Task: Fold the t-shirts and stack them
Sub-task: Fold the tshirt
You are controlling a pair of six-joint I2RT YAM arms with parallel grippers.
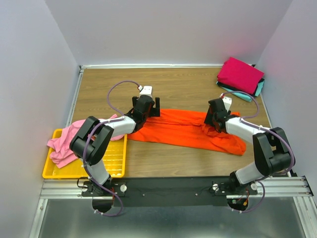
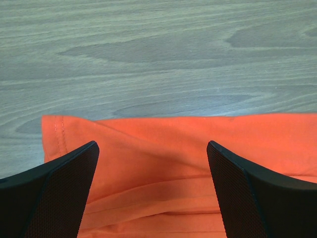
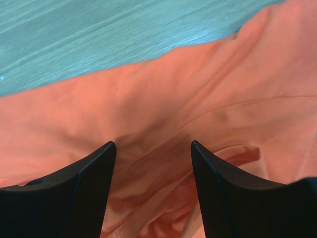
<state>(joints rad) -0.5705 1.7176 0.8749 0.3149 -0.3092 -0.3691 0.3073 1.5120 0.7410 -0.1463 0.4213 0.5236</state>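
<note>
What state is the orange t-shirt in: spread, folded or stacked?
Partly folded: the orange t-shirt lies as a long band on the table, layers showing at one end, rumpled at the other.

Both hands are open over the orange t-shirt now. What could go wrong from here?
1. The right hand is open above bunched, wrinkled folds of the bright orange cloth t-shirt; it may pinch several layers, giving a crooked fold.
2. The left hand is open near the shirt's stitched edge; it may catch only the top layer, or miss.
3. The light pink cloth t-shirt spills over the yellow plastic mesh tray beside the left arm, which might drag it.
</note>
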